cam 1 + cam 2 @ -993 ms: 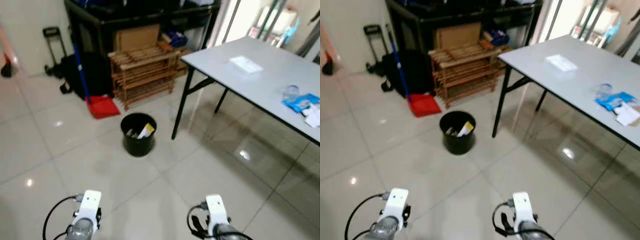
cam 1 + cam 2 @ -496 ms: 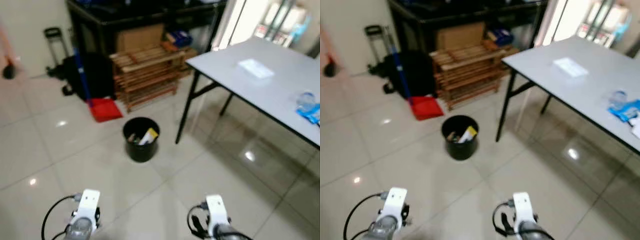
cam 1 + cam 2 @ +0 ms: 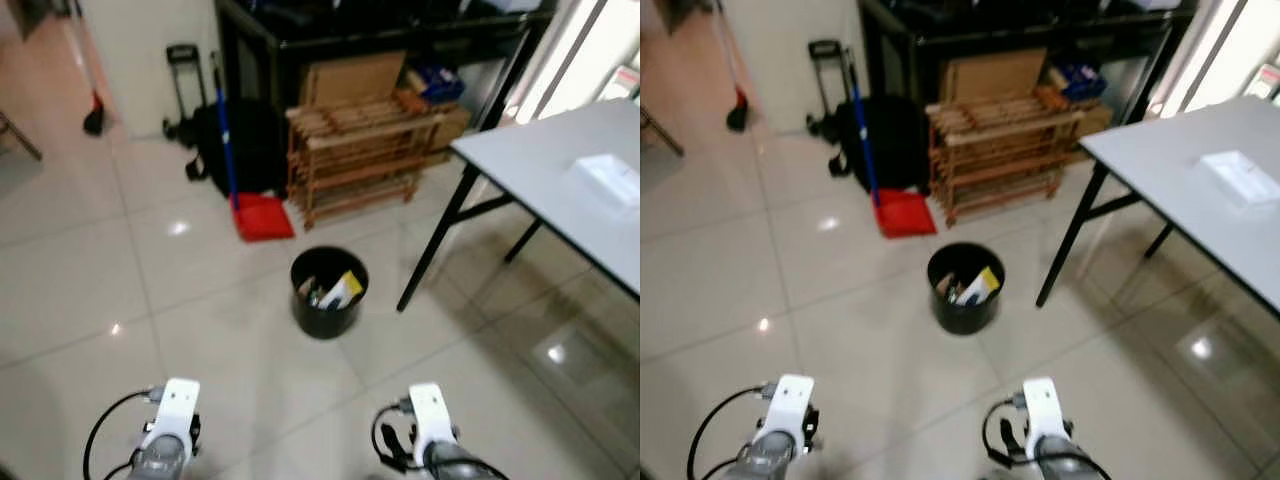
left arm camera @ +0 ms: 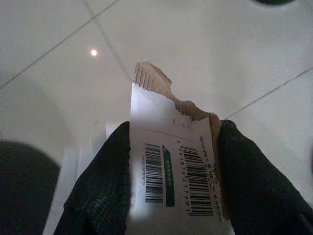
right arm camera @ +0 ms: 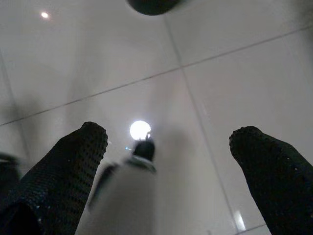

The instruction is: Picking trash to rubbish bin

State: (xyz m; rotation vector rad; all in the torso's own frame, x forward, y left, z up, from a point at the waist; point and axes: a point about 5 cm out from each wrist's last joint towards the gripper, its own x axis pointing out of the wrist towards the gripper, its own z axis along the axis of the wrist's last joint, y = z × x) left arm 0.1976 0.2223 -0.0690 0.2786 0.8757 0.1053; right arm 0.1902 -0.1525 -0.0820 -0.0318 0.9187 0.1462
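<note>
Left wrist view: a torn piece of cardboard packaging, printed with barcodes, is pinched between the two black fingers of the left gripper, its ragged upper edge standing out beyond the fingertips over pale floor tiles. In the right wrist view, the right gripper is seen with its fingers spread wide apart and nothing gripped; a blurred white object with a dark tip lies in the gap between them, and what it is cannot be told. Ahead of both sets of jaws, well apart from them, a black rubbish bin stands on the tiled floor with a yellow wrapper and other scraps already inside it. Beyond the bin, a red dustpan with a blue handle is leant by a black bag, and a wooden slatted rack is set against dark shelving. To the right of the bin, a grey table on black legs is seen, with a white packet resting on it. Both wrists are held low at the lower edge of the head views.
</note>
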